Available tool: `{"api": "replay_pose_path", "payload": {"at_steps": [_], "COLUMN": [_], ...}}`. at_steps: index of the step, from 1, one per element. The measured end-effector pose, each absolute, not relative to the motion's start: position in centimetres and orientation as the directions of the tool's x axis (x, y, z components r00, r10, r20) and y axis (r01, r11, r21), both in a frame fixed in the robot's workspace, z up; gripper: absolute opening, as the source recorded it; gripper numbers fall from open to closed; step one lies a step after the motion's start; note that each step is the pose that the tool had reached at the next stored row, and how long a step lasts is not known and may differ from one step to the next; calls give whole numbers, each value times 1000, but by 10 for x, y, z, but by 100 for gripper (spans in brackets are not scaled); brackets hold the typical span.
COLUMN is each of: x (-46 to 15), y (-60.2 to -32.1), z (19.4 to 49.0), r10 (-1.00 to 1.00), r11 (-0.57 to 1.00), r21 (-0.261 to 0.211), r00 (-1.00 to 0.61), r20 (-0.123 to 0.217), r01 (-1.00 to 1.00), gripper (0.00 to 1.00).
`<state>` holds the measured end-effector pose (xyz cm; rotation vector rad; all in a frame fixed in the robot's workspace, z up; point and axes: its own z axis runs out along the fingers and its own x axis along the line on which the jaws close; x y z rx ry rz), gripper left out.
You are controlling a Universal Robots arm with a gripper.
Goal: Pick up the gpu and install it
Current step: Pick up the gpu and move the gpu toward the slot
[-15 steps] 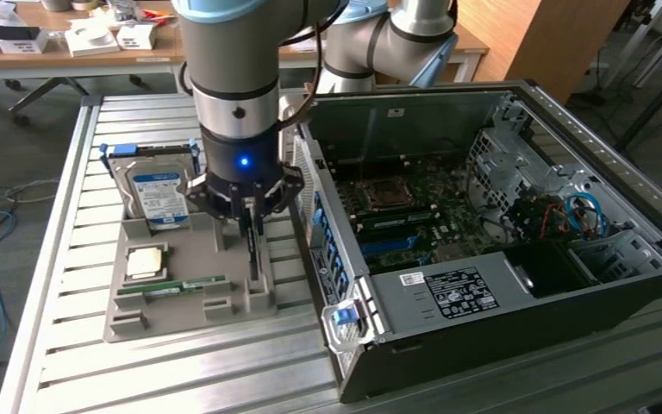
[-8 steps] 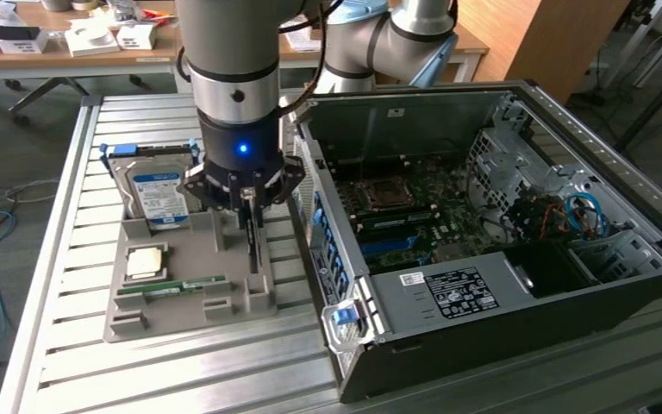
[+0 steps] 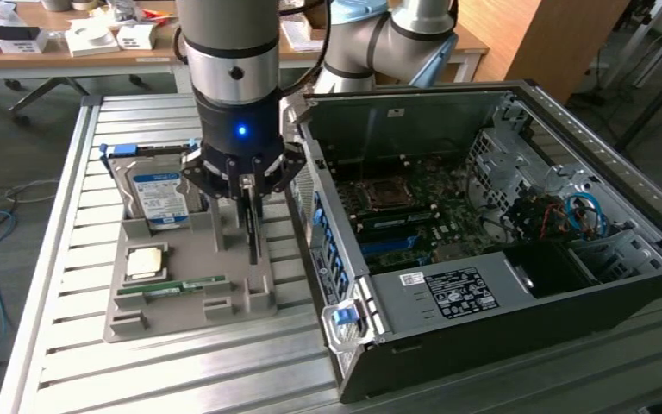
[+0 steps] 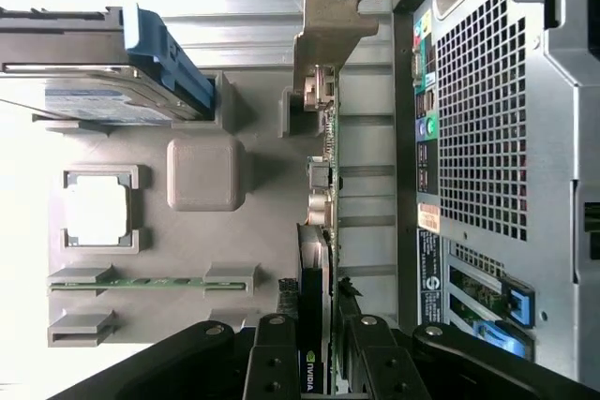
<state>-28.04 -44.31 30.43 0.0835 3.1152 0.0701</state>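
Observation:
The gpu (image 3: 251, 231) is a thin dark card held on edge above the grey holder tray (image 3: 199, 246), next to the open computer case (image 3: 481, 293). In the wrist view the gpu (image 4: 323, 185) runs lengthwise, its pale metal bracket (image 4: 328, 30) at the far end clear of the tray (image 4: 258, 231). My gripper (image 3: 248, 205) hangs straight above the card. Its black fingers (image 4: 277, 348) sit against both faces of the card's near end, so the gripper (image 4: 317, 330) is shut on it. The card's lower edge is already out of the tray.
On the same tray lie a blue-labelled hard drive (image 3: 156, 197), a square processor (image 3: 145, 261) and a green memory stick (image 3: 172, 285). The case lies on its side with the motherboard (image 3: 412, 216) exposed. Everything rests on a slatted metal table (image 3: 66, 259).

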Motion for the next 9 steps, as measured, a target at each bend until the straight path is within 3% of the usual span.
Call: {"api": "replay_pose_path", "payload": {"at_steps": [9], "x": [-280], "y": [-443], "z": [324], "r10": [54], "r11": [998], "r21": [46], "r00": [-998], "r20": [-23], "r01": [53], "gripper": [26]}}
